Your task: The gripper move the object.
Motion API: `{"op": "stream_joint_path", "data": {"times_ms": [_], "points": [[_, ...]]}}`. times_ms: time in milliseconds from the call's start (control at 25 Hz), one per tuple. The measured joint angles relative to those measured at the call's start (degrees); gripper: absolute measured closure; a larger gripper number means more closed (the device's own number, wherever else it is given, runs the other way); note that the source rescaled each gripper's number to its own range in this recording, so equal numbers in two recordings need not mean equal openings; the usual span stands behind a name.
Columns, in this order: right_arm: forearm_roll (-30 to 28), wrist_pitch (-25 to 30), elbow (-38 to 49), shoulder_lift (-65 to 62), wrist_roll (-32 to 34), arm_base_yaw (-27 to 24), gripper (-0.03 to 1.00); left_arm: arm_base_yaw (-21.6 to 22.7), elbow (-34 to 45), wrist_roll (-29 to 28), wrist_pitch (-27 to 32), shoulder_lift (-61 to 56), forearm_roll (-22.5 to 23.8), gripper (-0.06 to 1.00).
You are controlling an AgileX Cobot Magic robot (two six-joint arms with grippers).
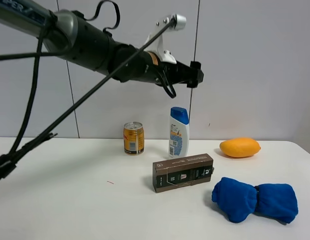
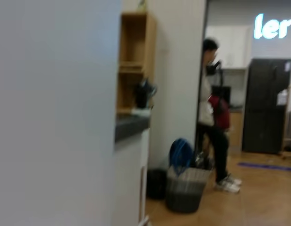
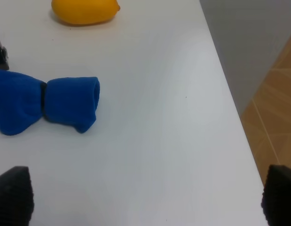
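Observation:
The white shampoo bottle [image 1: 178, 132] with a blue cap stands upright at the back middle of the white table [image 1: 69, 200], right of a gold can [image 1: 133, 138]. My left arm reaches across the top of the exterior view, and its black gripper [image 1: 195, 74] hangs high in the air above the bottle, well clear of it. I cannot tell how its jaws stand, and the left wrist view shows only the room beyond. My right gripper [image 3: 145, 202] is open and empty above the table's right part; only its two black fingertips [image 3: 13, 195] show. The bottle is out of both wrist views.
A dark brown box [image 1: 183, 172] lies in front of the bottle. An orange-yellow fruit [image 1: 240, 147] [image 3: 84, 10] lies at the right back. A blue cloth bundle [image 1: 255, 199] [image 3: 46, 103] lies at the right front. The table's right edge [image 3: 239, 136] drops to the floor.

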Motion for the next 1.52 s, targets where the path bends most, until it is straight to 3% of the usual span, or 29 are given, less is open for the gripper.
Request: {"op": "stream_joint_path", "data": {"times_ms": [160, 400, 600, 960, 1240, 1520], "points": [[0.0, 0.0, 0.0, 0.0, 0.0, 0.0, -0.03, 0.0, 0.1, 0.7, 9.0, -4.4, 0.4, -0.04], [0.0, 0.0, 0.0, 0.0, 0.0, 0.0, -0.03, 0.2, 0.2, 1.6, 30.4, -11.2, 2.5, -0.04], [0.0, 0.0, 0.0, 0.0, 0.0, 0.0, -0.03, 3.2, 0.3, 2.1, 38.7, -15.9, 4.3, -0.04], [0.0, 0.0, 0.0, 0.0, 0.0, 0.0, -0.03, 15.4, 2.6, 2.7, 41.3, -22.0, 4.8, -0.04], [0.0, 0.0, 0.0, 0.0, 0.0, 0.0, -0.03, 26.2, 16.3, 1.4, 37.2, -30.6, 4.3, -0.04], [0.0, 0.0, 0.0, 0.0, 0.0, 0.0, -0.03, 33.9, 30.8, -0.8, 33.5, -42.8, 3.0, -0.04]]}}
